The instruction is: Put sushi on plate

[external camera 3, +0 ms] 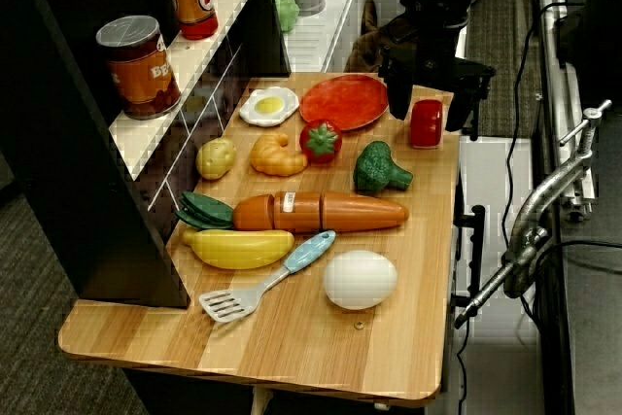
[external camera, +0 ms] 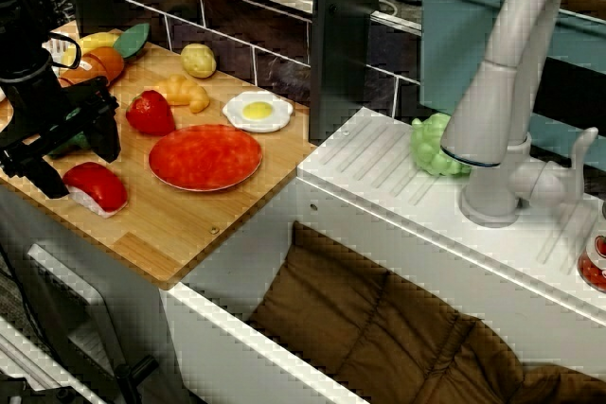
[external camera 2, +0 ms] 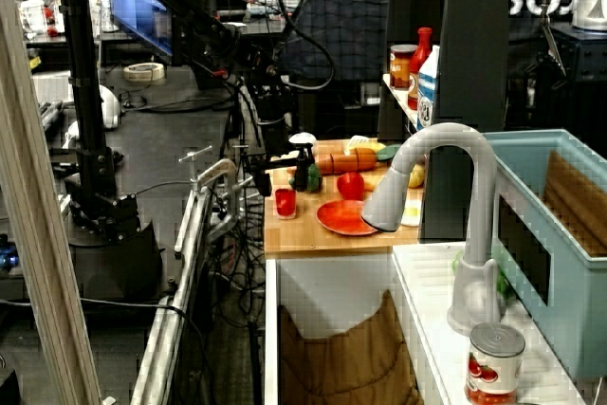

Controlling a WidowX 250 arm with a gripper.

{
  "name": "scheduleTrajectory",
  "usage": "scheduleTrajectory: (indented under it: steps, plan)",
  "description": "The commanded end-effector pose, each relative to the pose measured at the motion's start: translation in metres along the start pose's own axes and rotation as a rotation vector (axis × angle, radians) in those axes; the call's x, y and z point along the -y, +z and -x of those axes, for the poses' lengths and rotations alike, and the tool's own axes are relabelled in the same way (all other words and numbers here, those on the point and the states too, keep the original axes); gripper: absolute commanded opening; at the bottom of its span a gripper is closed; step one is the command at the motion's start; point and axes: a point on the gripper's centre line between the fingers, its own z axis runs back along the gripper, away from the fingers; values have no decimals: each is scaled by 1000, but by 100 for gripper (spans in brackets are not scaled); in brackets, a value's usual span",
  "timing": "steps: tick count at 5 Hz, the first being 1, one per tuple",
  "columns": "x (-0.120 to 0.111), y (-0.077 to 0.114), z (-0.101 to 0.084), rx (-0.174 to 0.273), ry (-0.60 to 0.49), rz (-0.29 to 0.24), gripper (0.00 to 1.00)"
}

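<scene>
The sushi [external camera: 95, 186] is being approached on the bench [external camera: 180, 234], not yet gripped. The hand [external camera: 71, 153] is being held wide beside it (plate [external camera: 205, 157] nearby); closing is called for next.

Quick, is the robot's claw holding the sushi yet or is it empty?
Gripper: jaws open and empty, just above the sushi, which sits on the wooden board beside the plate.
</scene>
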Motion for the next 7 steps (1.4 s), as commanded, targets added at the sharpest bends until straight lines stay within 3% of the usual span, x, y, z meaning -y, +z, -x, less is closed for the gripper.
scheduleTrajectory:
  steps: [1,2,3,5,6,7]
  plan:
    - [4,-9,-3,44,11,26,100]
    - [4,-12,-2,54,14,28,100]
    - [5,-12,-3,51,21,33,0]
    - [9,-8,-1,45,18,21,0]
    - [20,17,11,-14,17,-11,0]
    - [32,32,19,-55,34,-9,0]
